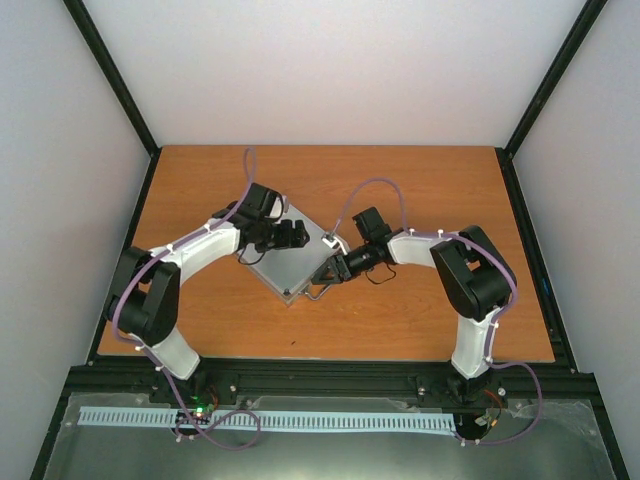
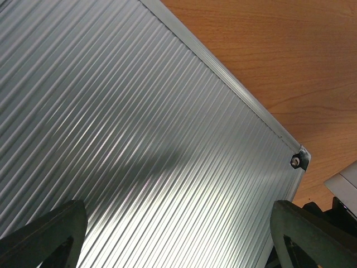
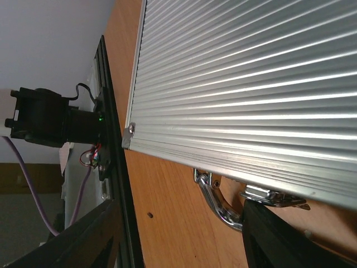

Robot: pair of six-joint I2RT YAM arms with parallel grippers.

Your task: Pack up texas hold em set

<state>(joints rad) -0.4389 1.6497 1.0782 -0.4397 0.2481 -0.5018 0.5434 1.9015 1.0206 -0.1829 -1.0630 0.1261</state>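
Note:
The silver ribbed aluminium case (image 1: 283, 265) lies shut on the wooden table, turned like a diamond. Its metal handle (image 1: 318, 292) points toward the near right. My left gripper (image 1: 292, 235) is open just over the lid's far part, and the left wrist view shows the ribbed lid (image 2: 139, 128) between its spread fingers (image 2: 50, 234). My right gripper (image 1: 326, 271) is open at the case's handle side. In the right wrist view, one finger (image 3: 284, 240) sits right under a latch (image 3: 273, 196) beside the handle (image 3: 215, 198). Cards, chips, discs and the button are out of view.
A black frame rail (image 1: 320, 378) runs along the table's near edge, with a white slotted strip (image 1: 270, 420) beyond it. Grey walls stand on three sides. A small dark speck (image 1: 293, 343) lies on the wood near the front. The left arm's base (image 3: 39, 117) shows in the right wrist view.

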